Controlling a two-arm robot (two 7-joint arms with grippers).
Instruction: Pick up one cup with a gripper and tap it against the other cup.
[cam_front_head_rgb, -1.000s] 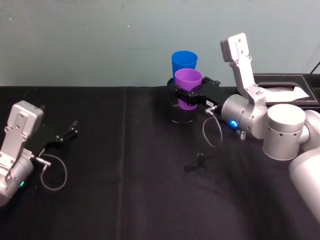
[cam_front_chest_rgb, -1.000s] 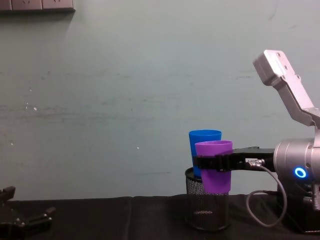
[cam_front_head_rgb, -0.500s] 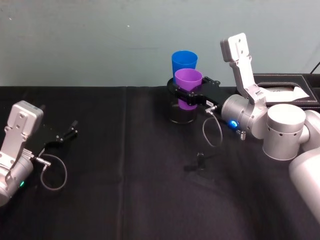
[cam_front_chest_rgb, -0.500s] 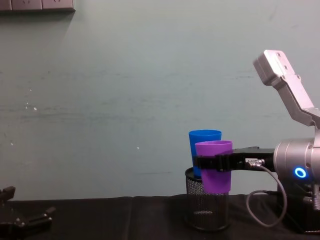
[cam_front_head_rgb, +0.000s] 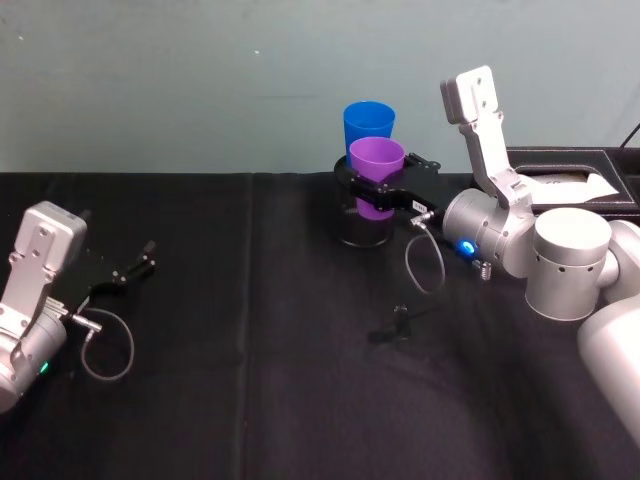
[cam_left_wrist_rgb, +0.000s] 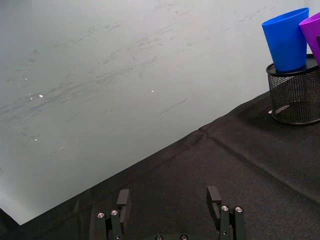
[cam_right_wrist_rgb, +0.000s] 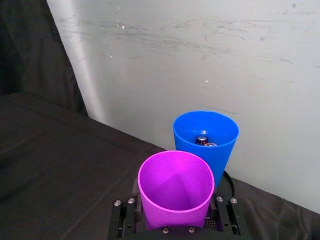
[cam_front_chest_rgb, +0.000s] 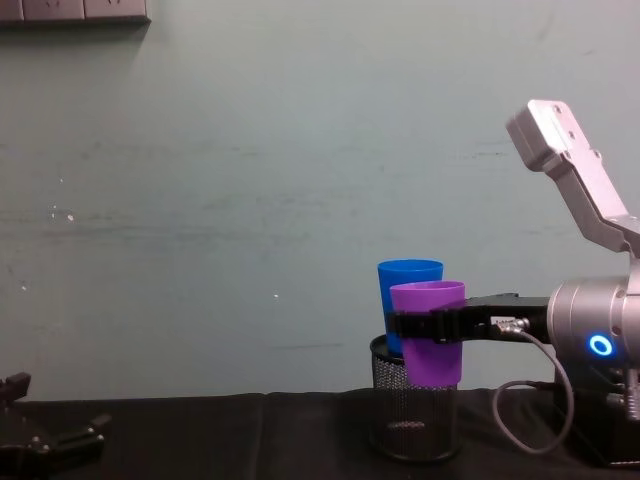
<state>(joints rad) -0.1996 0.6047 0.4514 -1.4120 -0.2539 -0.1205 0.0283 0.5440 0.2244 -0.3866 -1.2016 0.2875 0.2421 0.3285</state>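
Observation:
My right gripper (cam_front_head_rgb: 376, 190) (cam_front_chest_rgb: 428, 324) (cam_right_wrist_rgb: 175, 226) is shut on the purple cup (cam_front_head_rgb: 377, 170) (cam_front_chest_rgb: 430, 335) (cam_right_wrist_rgb: 175, 187), holding it upright in the air. Just behind it the blue cup (cam_front_head_rgb: 368, 124) (cam_front_chest_rgb: 407, 300) (cam_right_wrist_rgb: 206, 137) stands on top of a black wire-mesh holder (cam_front_head_rgb: 362, 230) (cam_front_chest_rgb: 414, 420) (cam_left_wrist_rgb: 295, 97). The purple cup's rim sits against or very near the blue cup's side; I cannot tell whether they touch. Small metal objects lie inside the blue cup. My left gripper (cam_front_head_rgb: 128, 270) (cam_left_wrist_rgb: 170, 200) (cam_front_chest_rgb: 50, 440) rests open at the table's left.
A black cloth covers the table (cam_front_head_rgb: 250, 380). A black tray (cam_front_head_rgb: 570, 175) with white paper sits at the back right. A small dark object (cam_front_head_rgb: 398, 325) lies on the cloth in front of the right arm. A pale wall stands close behind the cups.

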